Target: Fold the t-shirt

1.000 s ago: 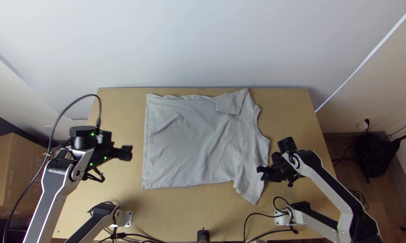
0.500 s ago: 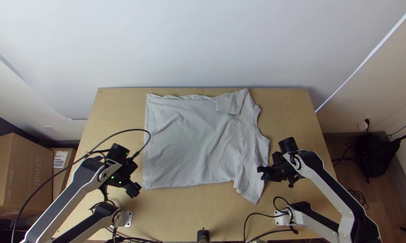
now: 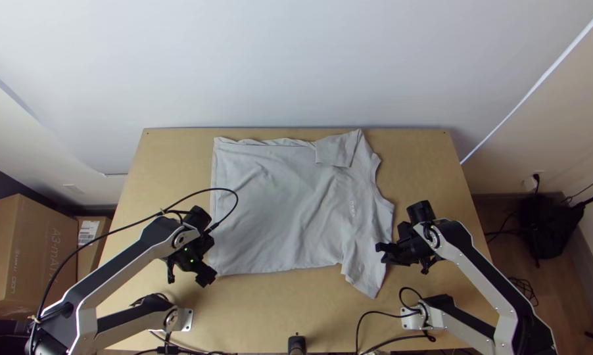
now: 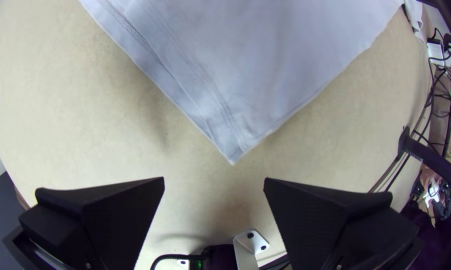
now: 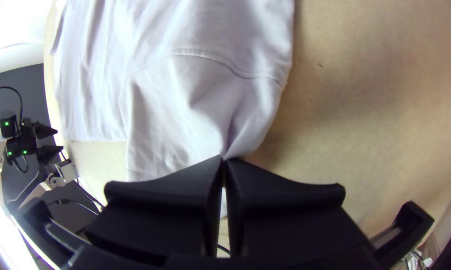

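A light grey t-shirt lies spread on the table, its hem at the left and its far sleeve folded inward over the body. The left gripper is just beside the shirt's near hem corner. In the left wrist view my left gripper stands open, and the corner of the t-shirt lies on the table beyond the gap. At the near sleeve is the right gripper. In the right wrist view the right gripper is shut on the sleeve of the t-shirt, pinching it into a gathered fold.
The wooden table has bare surface in front of the shirt and along both sides. A black post stands at the near edge's middle. Cables run by the right base, and cardboard boxes stand beyond the table's left side.
The left gripper has swung down and rightward from left of the shirt to its near hem corner. The right gripper and the t-shirt have not visibly moved.
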Controlling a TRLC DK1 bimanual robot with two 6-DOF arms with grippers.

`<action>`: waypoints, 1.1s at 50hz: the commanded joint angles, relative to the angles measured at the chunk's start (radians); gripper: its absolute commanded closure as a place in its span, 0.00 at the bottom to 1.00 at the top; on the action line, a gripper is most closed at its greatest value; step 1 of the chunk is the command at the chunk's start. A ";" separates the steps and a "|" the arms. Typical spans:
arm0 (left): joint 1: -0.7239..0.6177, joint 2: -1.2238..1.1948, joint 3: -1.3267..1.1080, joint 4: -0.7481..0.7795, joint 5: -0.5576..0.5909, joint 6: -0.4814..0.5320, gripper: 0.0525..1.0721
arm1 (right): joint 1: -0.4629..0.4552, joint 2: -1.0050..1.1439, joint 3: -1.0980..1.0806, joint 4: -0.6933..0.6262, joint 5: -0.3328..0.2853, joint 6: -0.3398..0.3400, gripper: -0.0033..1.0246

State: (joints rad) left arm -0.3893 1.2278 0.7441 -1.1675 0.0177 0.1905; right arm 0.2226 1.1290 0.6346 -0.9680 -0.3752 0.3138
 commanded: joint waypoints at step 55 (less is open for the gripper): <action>0.125 -0.180 0.069 0.256 0.033 -0.072 0.98 | -0.160 -0.051 0.166 0.054 -0.004 0.001 0.97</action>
State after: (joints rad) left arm -0.2966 1.0981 0.7628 -0.9108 0.0452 0.1085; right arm 0.1032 1.0863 0.7292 -0.9253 -0.3752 0.3130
